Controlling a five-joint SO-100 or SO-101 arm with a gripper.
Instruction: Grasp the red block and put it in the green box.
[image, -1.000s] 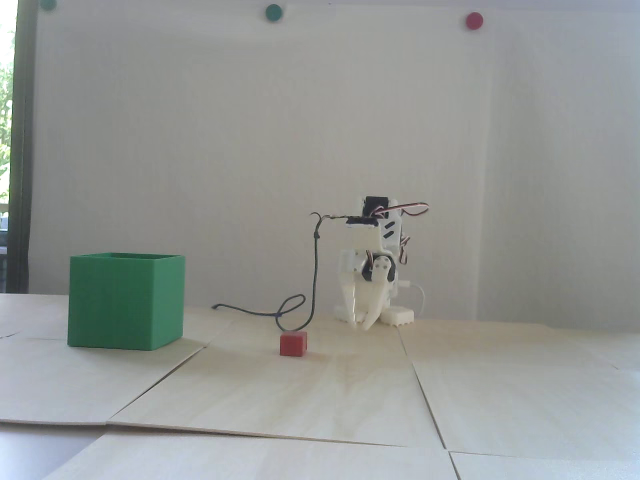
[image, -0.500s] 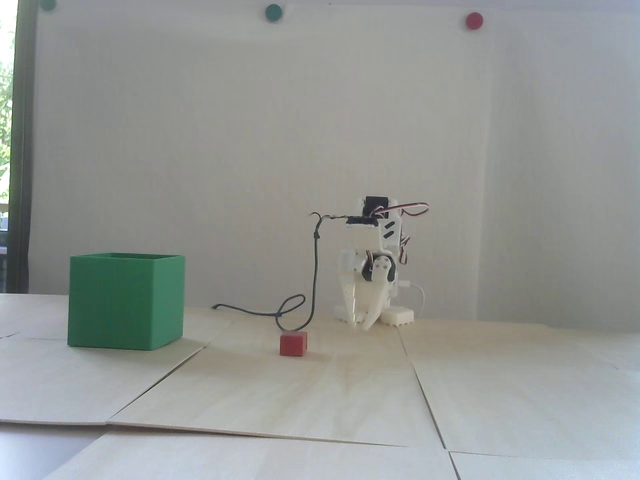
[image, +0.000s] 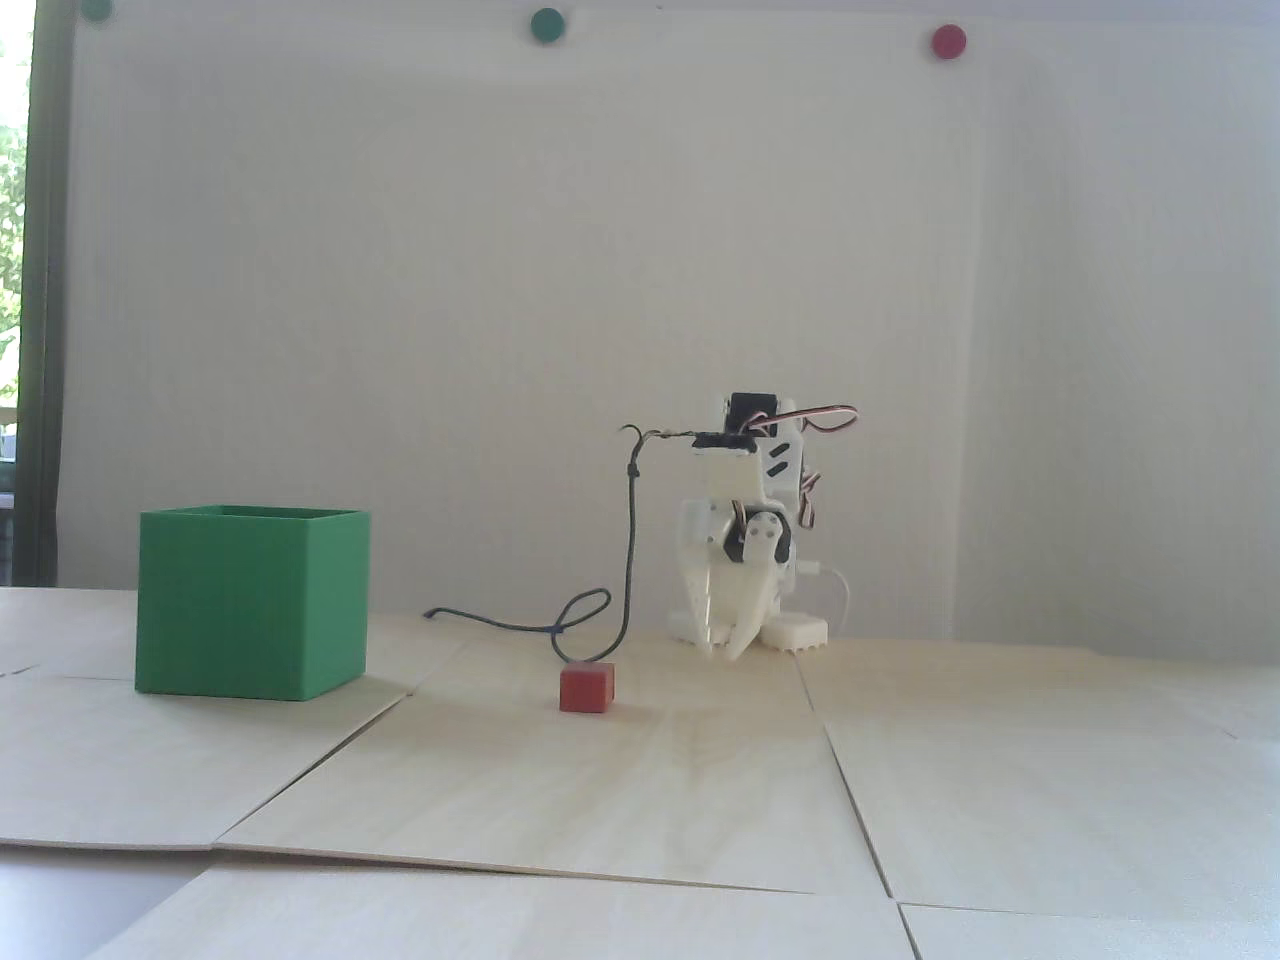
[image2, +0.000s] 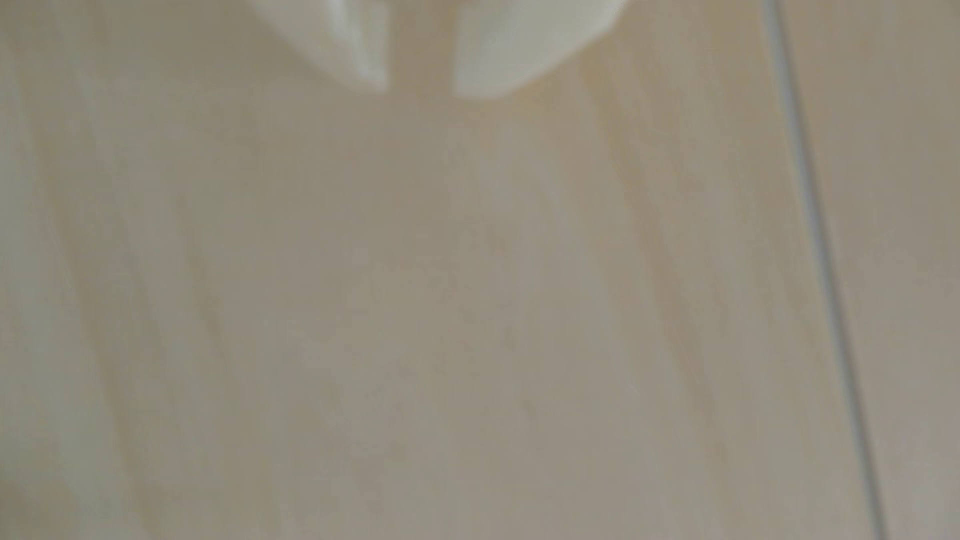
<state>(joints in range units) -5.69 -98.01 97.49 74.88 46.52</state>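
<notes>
The red block (image: 586, 688) rests on the pale wooden table in the fixed view, a little left of centre. The green box (image: 250, 600) stands open-topped at the left, well apart from the block. My white gripper (image: 725, 655) points down at the table behind and to the right of the block, folded in front of the arm's base. Its tips stand a narrow gap apart with nothing between them. In the wrist view the gripper (image2: 421, 91) shows at the top edge over blurred bare wood. Block and box are out of that view.
A dark cable (image: 630, 540) hangs from the arm and loops on the table just behind the block. Seams between the wooden panels (image: 845, 790) cross the table; one seam (image2: 821, 259) shows in the wrist view. Round dots (image: 947, 41) are on the wall.
</notes>
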